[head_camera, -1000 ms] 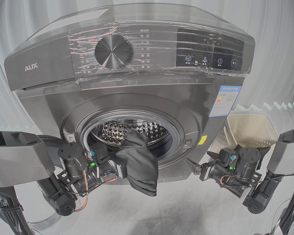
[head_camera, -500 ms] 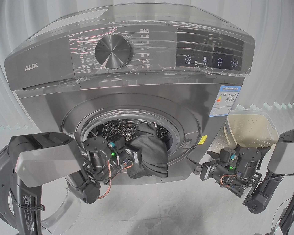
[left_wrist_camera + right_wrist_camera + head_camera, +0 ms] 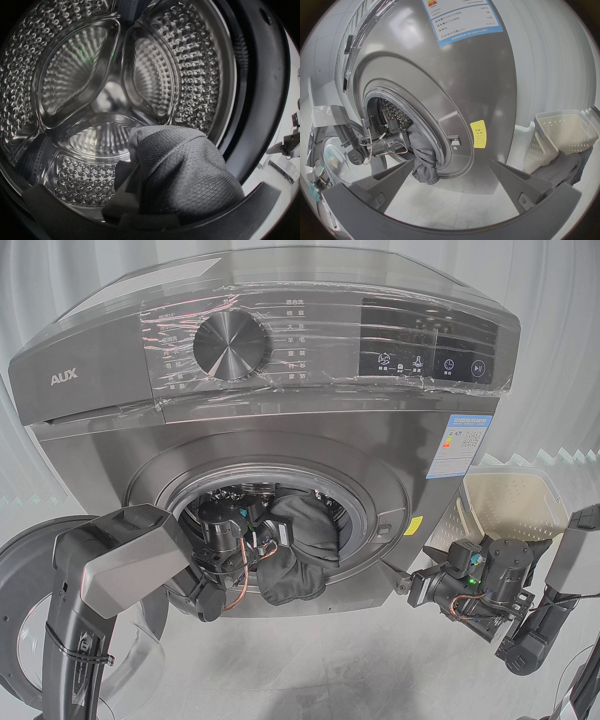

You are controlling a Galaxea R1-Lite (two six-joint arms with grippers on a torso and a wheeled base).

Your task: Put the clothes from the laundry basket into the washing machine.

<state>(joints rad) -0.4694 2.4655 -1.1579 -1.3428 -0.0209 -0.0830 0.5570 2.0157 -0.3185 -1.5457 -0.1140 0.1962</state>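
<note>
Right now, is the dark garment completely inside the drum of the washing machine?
No, part of the dark garment hangs out over the lower door rim of the washing machine.

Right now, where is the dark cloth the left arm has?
In the head view, the dark cloth sits in the washing machine's round opening, right of its centre, partly inside the drum with its end hanging over the lower rim.

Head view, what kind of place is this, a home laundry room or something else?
Likely a staged laundry corner rather than a home: a front-loading washing machine with protective film over its panel, a cream laundry basket beside it, and plain pale curtains behind.
</note>
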